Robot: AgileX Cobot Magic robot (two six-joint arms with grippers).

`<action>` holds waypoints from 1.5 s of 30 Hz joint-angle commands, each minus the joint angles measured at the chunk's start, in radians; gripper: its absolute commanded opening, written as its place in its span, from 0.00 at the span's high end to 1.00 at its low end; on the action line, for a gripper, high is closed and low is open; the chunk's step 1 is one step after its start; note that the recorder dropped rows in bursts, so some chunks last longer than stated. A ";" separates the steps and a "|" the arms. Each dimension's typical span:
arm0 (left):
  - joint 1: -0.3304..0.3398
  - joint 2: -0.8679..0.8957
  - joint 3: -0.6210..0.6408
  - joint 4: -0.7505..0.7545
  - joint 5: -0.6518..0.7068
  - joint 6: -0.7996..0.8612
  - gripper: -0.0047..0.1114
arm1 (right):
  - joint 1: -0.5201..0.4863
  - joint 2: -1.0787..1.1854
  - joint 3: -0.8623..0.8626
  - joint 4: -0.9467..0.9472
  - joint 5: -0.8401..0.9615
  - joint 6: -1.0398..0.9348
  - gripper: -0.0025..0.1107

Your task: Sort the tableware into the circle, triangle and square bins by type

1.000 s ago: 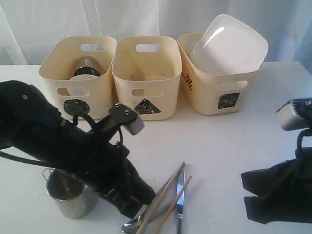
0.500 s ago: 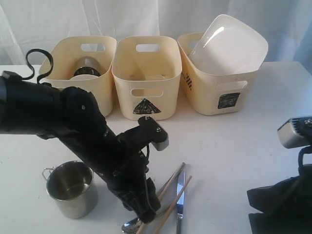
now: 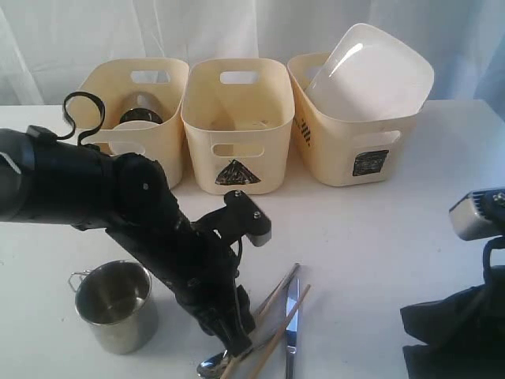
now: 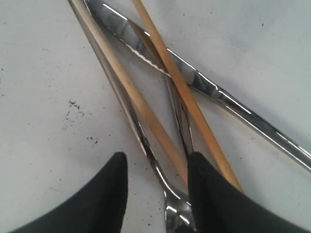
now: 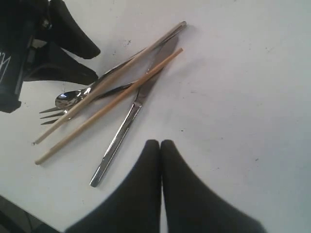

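Wooden chopsticks (image 5: pixel 109 104) near table (image 5: pixel 243 73) edge | left tool (image 4: pixel 156 194) spread over spoon (image 4: pixel 177 213)

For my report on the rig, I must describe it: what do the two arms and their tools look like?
Both arms are matt black and bulky. The left arm carries a looped black cable and a grey camera box. The left tool and right tool each have two black, rounded fingers.

The left arm (image 3: pixel 79 181) hides the mark on the leftmost bin (image 3: pixel 175 110); the knife (image 3: pixel 291 316) runs off the exterior view's lower edge.
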 commanded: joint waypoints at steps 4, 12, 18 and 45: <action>-0.039 0.008 -0.006 -0.017 0.025 -0.021 0.59 | -0.003 -0.006 0.008 -0.021 0.002 0.003 0.98; -0.057 0.060 -0.006 -0.004 -0.001 -0.046 0.60 | -0.003 -0.006 0.008 -0.033 0.003 0.003 0.98; -0.057 0.070 -0.006 -0.005 -0.045 -0.046 0.60 | -0.003 -0.006 0.008 -0.033 0.003 0.003 0.98; -0.057 0.070 -0.006 -0.014 -0.017 -0.048 0.83 | -0.003 -0.006 0.008 -0.049 0.003 0.003 0.98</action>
